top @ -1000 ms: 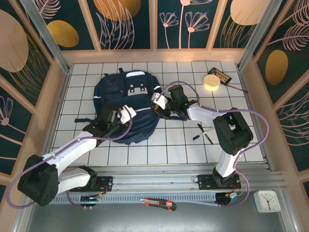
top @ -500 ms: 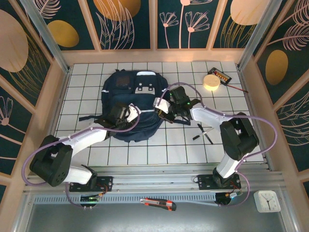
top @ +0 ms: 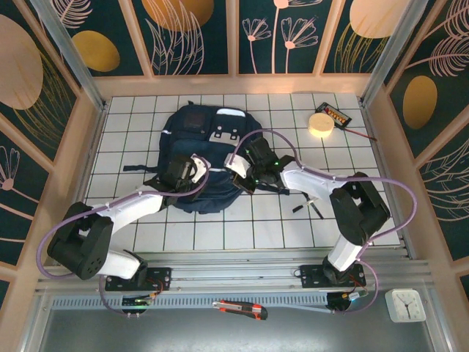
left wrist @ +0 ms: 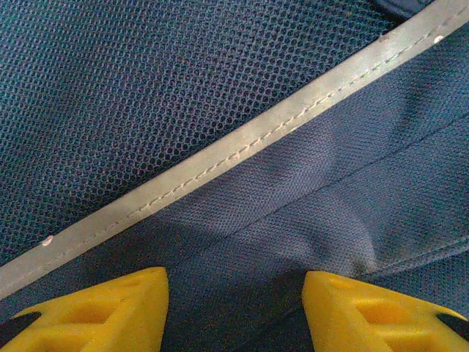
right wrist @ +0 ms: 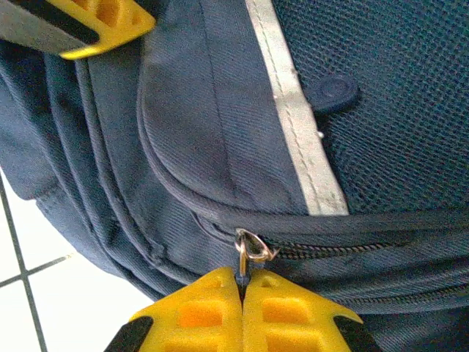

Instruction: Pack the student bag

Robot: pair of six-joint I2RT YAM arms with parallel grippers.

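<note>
**Desk:** Where are you with the bag?

**Me:** My right fingers are shut tight on the tab of a zip pull on the side of the student bag. My left fingers stand apart over the fabric, just below a grey stripe. I see no fold caught between them, so I take them to be open and perhaps steadying the cloth.

**Desk:** Is that zip undone?

**Me:** I judge not. On one side of the slider the teeth look meshed. The other side runs under a flap, and I cannot tell there. From overhead I see no opening in the bag.

**Desk:** And where does the bag lie?

**Me:** Flat on the worktop, left of the middle, with its top toward the far edge. Both my arms reach onto its near half.

**Desk:** What's waiting to go in?

**Me:** Nothing is packed, as far as I can see. A yellow round piece sits by the far right corner, and a dark gadget lies just beside it. Two pens lie crossed to the right of the bag, toward the near edge. A utility knife and a small white clock rest on the grey ledge beyond the near edge. I can't say whether those two belong to the job.

**Desk:** So it's early days?

**Me:** Early, I reckon. Opening the bag is the step in hand. Loading the loose things and zipping it shut all remain.
</note>
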